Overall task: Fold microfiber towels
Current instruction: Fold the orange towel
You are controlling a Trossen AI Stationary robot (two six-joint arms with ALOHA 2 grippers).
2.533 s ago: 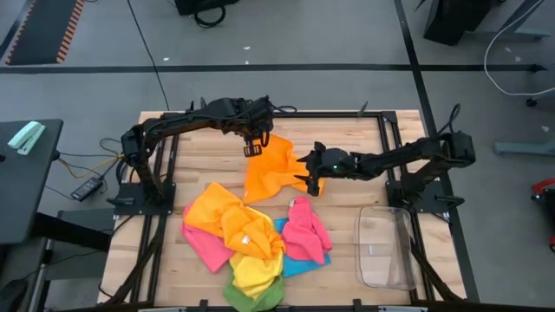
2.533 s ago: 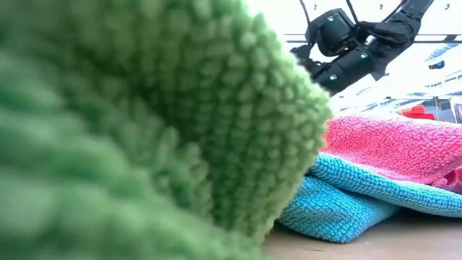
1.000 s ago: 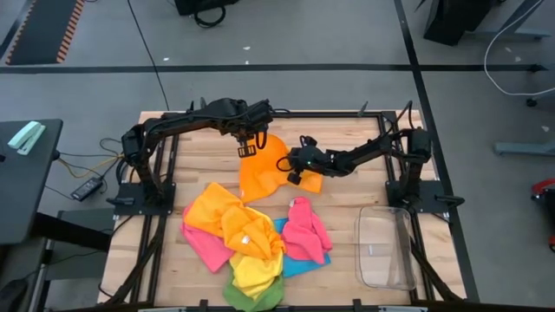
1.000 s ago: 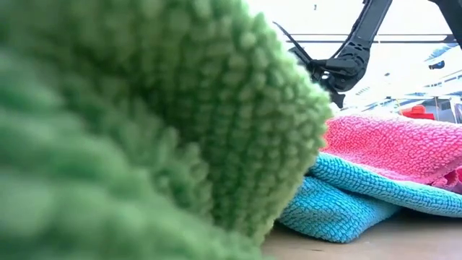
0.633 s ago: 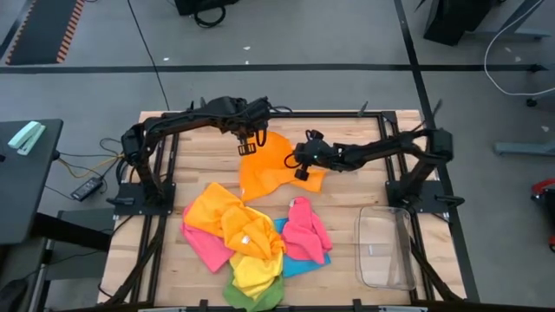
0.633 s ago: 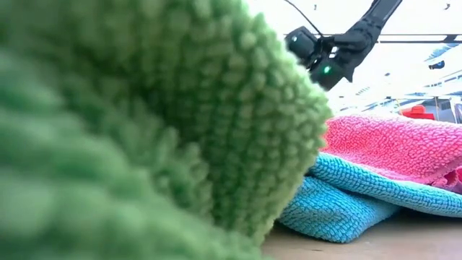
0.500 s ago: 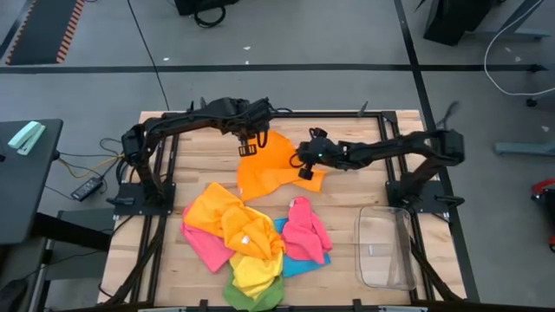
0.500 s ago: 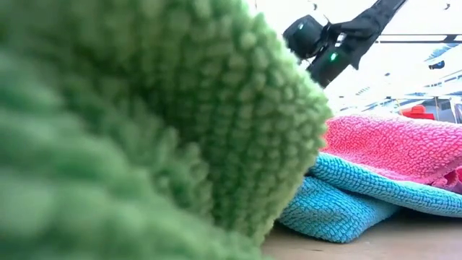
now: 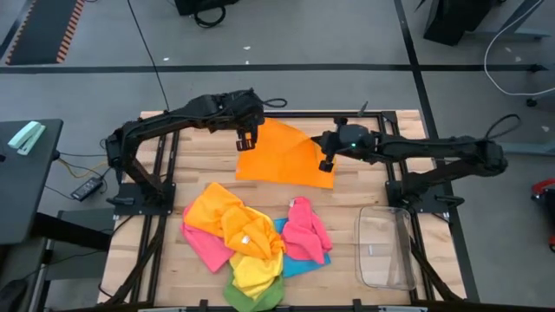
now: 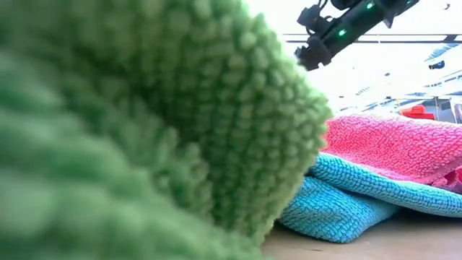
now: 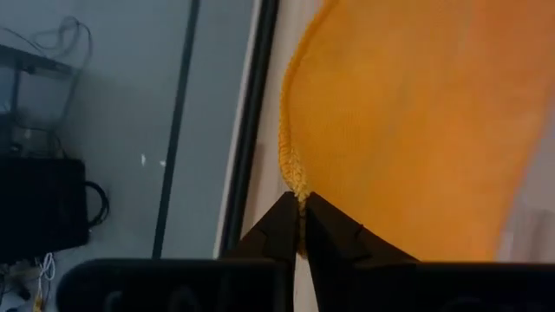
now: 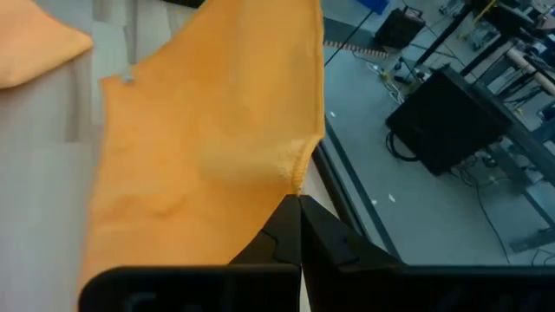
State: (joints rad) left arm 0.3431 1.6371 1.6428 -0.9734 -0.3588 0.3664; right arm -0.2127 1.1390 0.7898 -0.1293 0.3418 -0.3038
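Note:
An orange microfiber towel [image 9: 286,156] is spread wide over the far middle of the table, between my two grippers. My left gripper [image 9: 245,141] is shut on its left side and my right gripper [image 9: 327,163] on its right side. A heap of other towels lies nearer: orange-yellow [image 9: 221,217], pink [image 9: 305,227], blue [image 9: 299,263], yellow [image 9: 256,273] and green [image 9: 251,299]. In the low view the green towel [image 10: 144,130] fills the front, with pink [image 10: 397,144] and blue [image 10: 361,202] towels behind it and my right gripper [image 10: 310,50] high above them. My left gripper pinches the orange towel's hemmed edge [image 11: 297,184] between its two fingertips. The cloth spreads away from the fingers toward the other arm. One layer or several, I cannot tell. My right gripper pinches the opposite edge of the orange towel [image 12: 297,178] between its fingertips, where the cloth puckers at the hem. The towel spreads out from there toward the left gripper, fairly flat.
A clear plastic bin [image 9: 386,247] stands at the near right of the table. The heap of towels covers the near middle. Bare wood [image 9: 199,160] shows to the left of the orange towel, inside the black frame rails.
My right gripper has gone toward the table's right edge with the orange towel's edge. The towel, bunched and narrow a second ago, is now spread out wide between the two grippers. My left gripper has stayed nearly where it was.

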